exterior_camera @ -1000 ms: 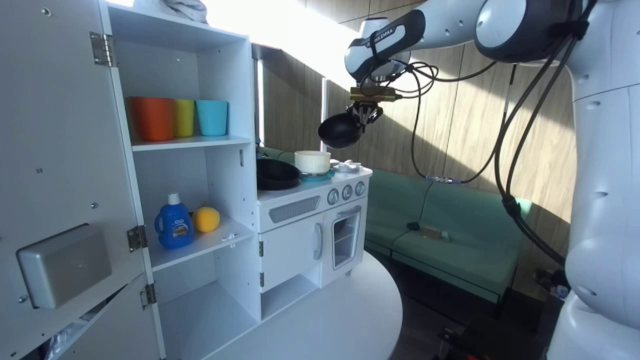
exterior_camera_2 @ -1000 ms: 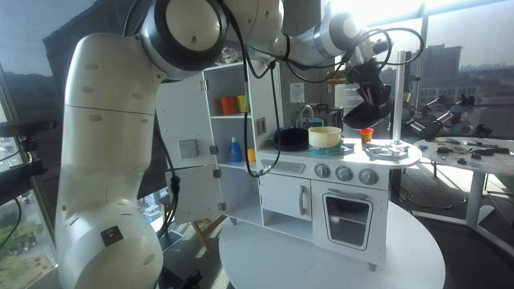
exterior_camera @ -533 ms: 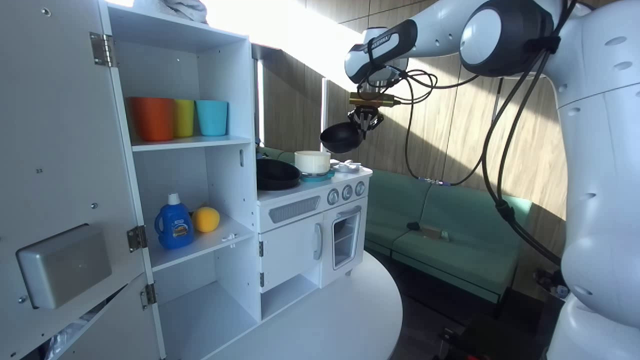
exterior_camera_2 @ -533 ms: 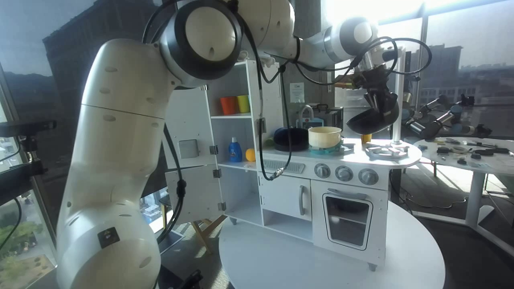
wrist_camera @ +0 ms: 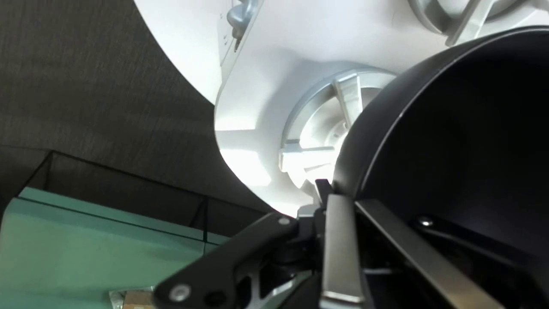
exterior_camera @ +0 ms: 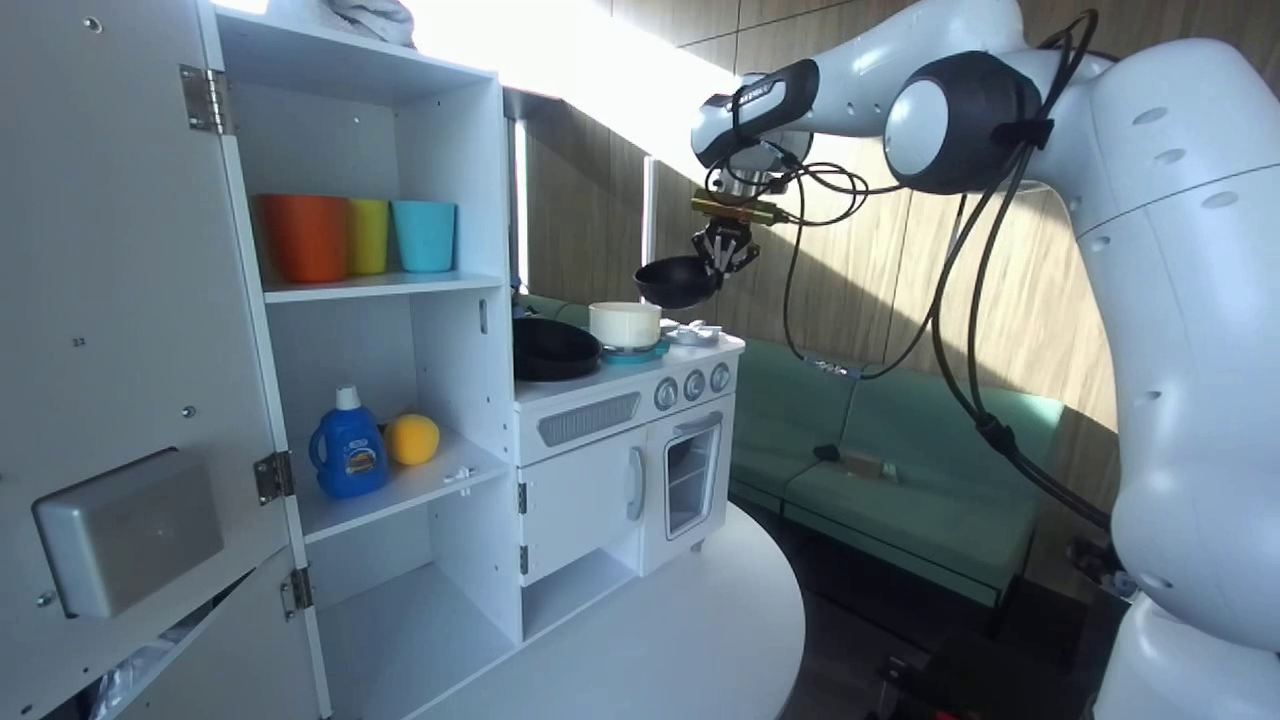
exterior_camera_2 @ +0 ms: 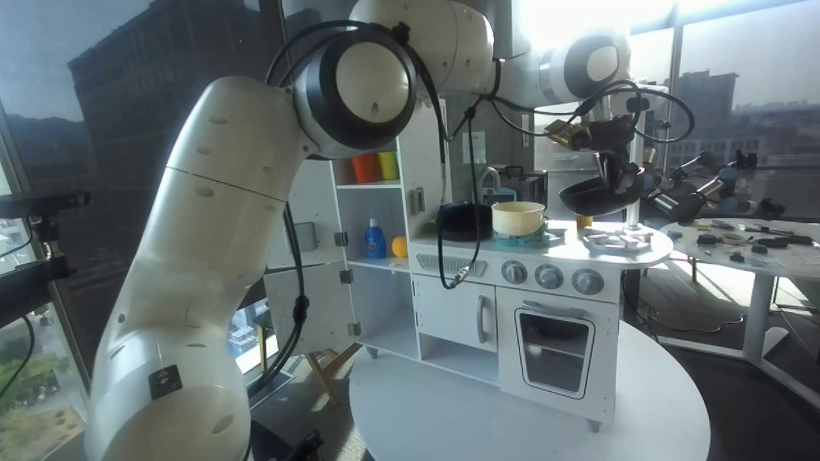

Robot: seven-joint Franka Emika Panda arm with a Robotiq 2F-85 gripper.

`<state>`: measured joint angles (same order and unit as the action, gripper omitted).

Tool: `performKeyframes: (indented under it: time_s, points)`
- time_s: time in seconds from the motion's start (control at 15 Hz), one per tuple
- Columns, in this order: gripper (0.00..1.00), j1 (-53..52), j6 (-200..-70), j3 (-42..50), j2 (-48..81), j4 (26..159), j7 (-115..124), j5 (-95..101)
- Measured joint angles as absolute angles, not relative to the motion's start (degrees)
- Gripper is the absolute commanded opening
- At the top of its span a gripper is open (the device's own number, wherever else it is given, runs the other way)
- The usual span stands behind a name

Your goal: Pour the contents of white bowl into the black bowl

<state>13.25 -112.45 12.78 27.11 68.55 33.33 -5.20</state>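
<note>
Black bowl [exterior_camera: 672, 284], lower and more level than before, end effector [exterior_camera: 718, 274] closed on its rim

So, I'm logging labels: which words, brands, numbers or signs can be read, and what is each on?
None can be read with certainty.
Black cover on the Franka arm: pale lettering, too blurred.
Dark square sticker low on that arm: too blurred.
Blue detergent bottle: label print too small.
White paper notice in the background: too small.
Tiny mark on the cabinet door: too small to make out.
</note>
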Motion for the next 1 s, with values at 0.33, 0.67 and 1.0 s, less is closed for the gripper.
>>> performKeyframes:
  time_s: [0.33,0.67,1.0]
  points:
    - [0.06,15.20,-110.34,12.77,30.87,63.98,35.07,-8.36]
    - [0.06,16.11,-107.58,12.60,34.24,60.53,36.47,-9.77]
    - [0.40,16.61,-105.96,12.51,36.25,58.10,37.24,-12.73]
